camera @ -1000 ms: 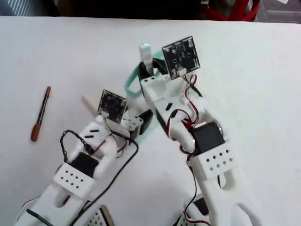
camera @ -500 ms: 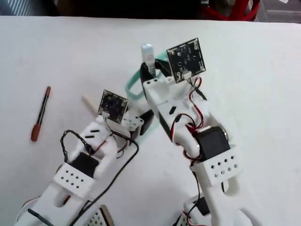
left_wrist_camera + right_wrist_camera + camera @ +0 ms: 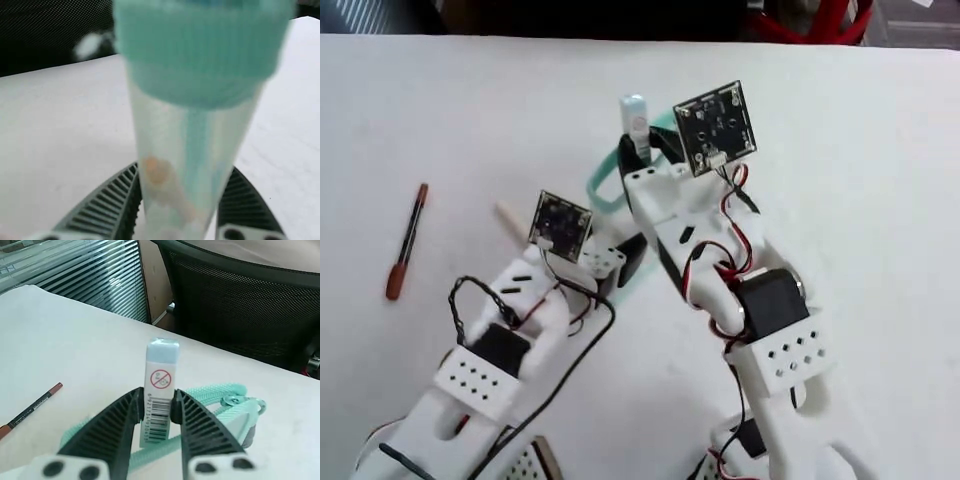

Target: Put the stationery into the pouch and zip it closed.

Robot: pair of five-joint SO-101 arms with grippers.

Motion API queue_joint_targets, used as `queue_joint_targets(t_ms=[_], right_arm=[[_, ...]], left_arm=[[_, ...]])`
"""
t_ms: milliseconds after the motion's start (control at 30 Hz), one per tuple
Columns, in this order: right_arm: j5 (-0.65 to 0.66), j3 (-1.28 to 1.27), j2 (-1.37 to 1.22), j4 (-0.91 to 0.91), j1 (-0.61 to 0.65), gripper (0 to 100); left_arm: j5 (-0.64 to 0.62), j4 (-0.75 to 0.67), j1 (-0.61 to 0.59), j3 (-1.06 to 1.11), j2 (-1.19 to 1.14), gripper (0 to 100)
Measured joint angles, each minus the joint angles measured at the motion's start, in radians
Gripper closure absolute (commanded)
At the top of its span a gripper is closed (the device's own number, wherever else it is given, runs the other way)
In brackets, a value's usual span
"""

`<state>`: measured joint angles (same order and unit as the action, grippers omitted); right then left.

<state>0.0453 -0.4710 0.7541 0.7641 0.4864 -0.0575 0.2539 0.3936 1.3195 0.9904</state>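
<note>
The white eraser (image 3: 160,390) with a pale blue end stands upright between the fingers of my right gripper (image 3: 156,397), which is shut on it. From above, the eraser (image 3: 634,118) sticks out past that gripper (image 3: 642,150), over the teal-edged pouch (image 3: 601,186). The pouch's open zip edge (image 3: 215,390) lies just under the eraser. My left gripper (image 3: 182,172) is shut on the translucent pouch (image 3: 195,65) and holds it at its near side (image 3: 620,262). A red pen (image 3: 407,240) lies on the table far to the left.
A pale wooden stick (image 3: 510,218) pokes out from under the left arm. The white table (image 3: 860,150) has free room to the right and at the back left. Cables hang along both arms. A dark mesh chair (image 3: 250,305) stands beyond the far edge.
The right arm has shifted slightly to the right with the eraser, then held still. The left arm has not moved.
</note>
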Motion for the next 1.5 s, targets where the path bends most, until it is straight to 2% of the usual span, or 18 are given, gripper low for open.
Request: queue_joint_targets(t_ms=[200,367,433,600,833,967,1067,1167,1300,1500], right_arm=[[0.0,0.015,0.0,0.008,0.034,95.4],[0.0,0.046,0.0,0.135,0.055,76.4],[0.002,0.055,0.015,0.192,0.057,72.0],[0.0,0.058,0.129,0.253,0.02,71.5],[0.0,0.06,0.269,0.192,-0.15,71.5],[0.0,0.08,0.155,0.15,-0.204,71.5],[0.0,0.184,0.021,0.155,-0.242,71.5],[0.005,0.336,-0.123,0.239,-0.264,71.5],[0.153,0.526,-0.249,0.382,-0.296,71.5],[0.651,0.574,-0.328,0.485,-0.296,71.4]], left_arm=[[-0.005,0.0,0.0,0.0,0.0,77],[-0.025,0.0,0.0,0.0,0.0,77],[-0.025,0.0,0.002,0.0,0.0,77],[-0.025,0.0,0.002,0.0,0.0,77],[-0.025,0.0,0.0,0.0,0.0,77],[-0.025,0.0,0.0,0.0,0.0,77],[-0.025,0.0,0.0,0.0,0.0,78],[-0.025,0.0,0.0,0.0,0.0,78],[-0.025,0.0,0.0,0.0,0.0,78],[-0.025,0.0,0.0,0.0,0.0,78]])
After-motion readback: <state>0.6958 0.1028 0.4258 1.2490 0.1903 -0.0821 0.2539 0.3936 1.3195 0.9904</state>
